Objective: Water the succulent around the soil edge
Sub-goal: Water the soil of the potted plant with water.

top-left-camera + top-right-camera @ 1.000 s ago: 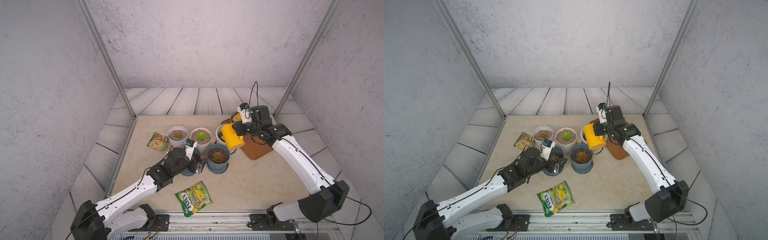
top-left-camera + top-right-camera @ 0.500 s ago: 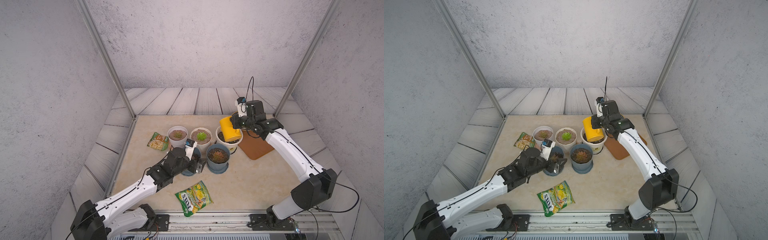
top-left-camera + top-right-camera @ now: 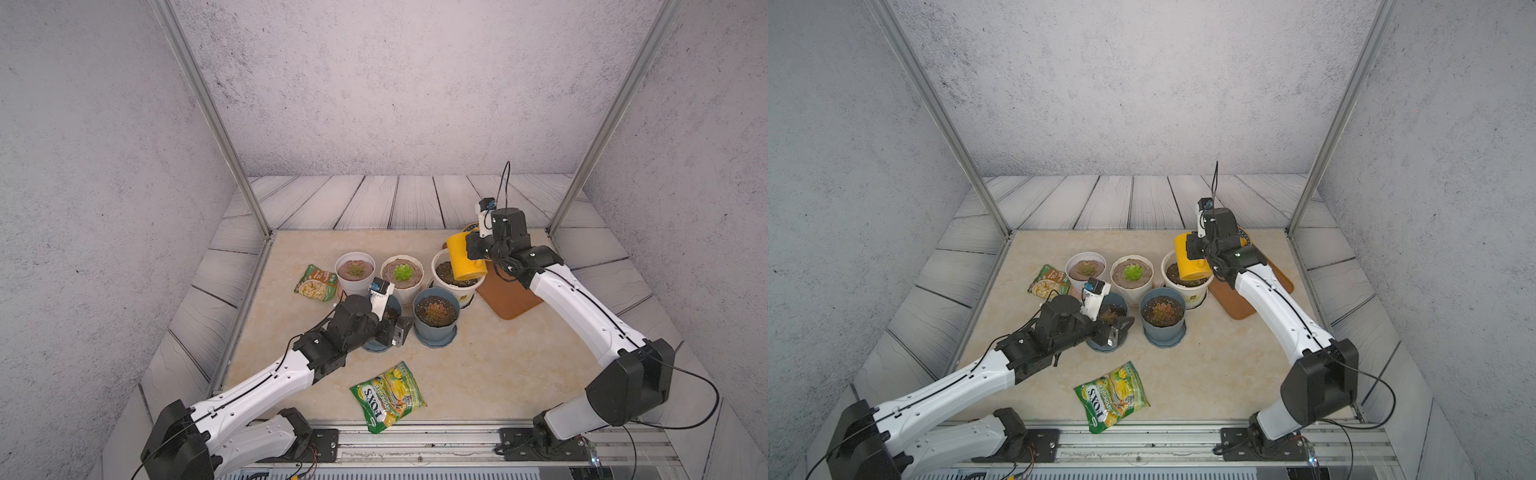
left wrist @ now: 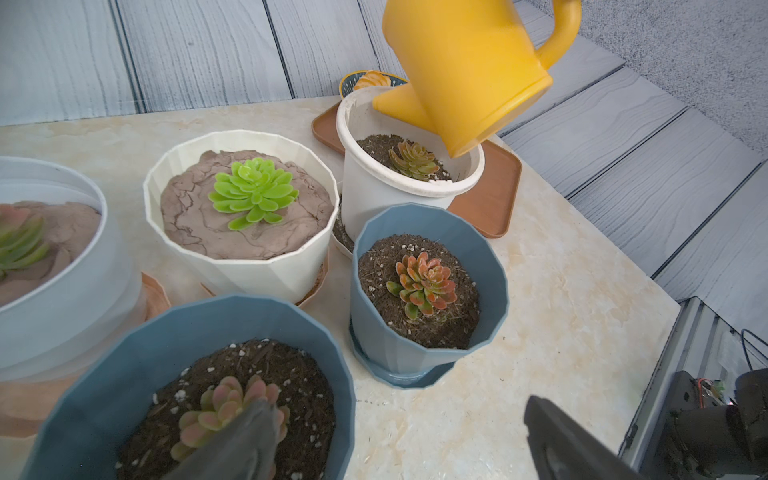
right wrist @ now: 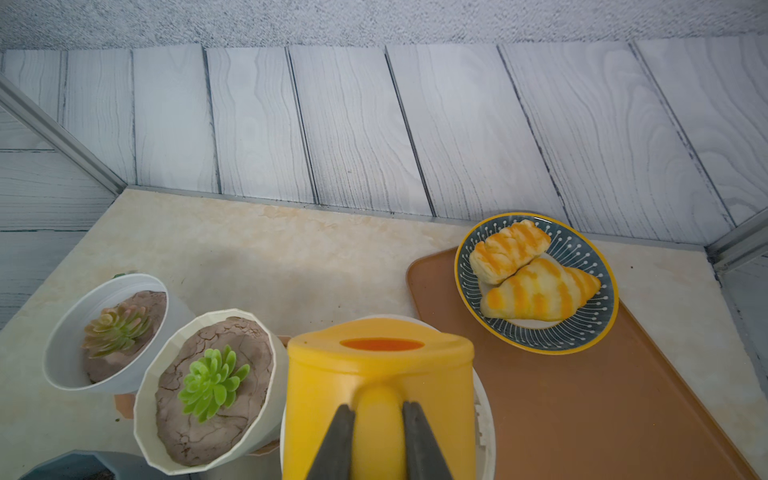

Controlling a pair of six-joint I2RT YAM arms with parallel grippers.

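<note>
- Succulent [image 4: 413, 160]: rooted in dark soil inside the white pot [image 4: 395, 189], which stands against the edge of the brown tray [image 4: 486, 199].
- Yellow watering can [image 4: 465, 70]: tilted above that pot, spout dipping inside the rim; any flow cannot be made out.
- Right gripper [image 5: 378, 409]: clamped on the can's handle.
- Left gripper [image 4: 399, 403]: jaws spread wide, holding nothing, one finger over the near blue pot [image 4: 104, 374].
- Second blue pot [image 4: 374, 316]: dark soil, reddish rosette.
- Cream pot [image 4: 266, 278]: cracked brown soil, green rosette.
- Only the right wrist view shows the plate [image 5: 582, 332] clearly, with two striped pastries.
- Only the top views show the snack packet [image 3: 388, 397].
</note>
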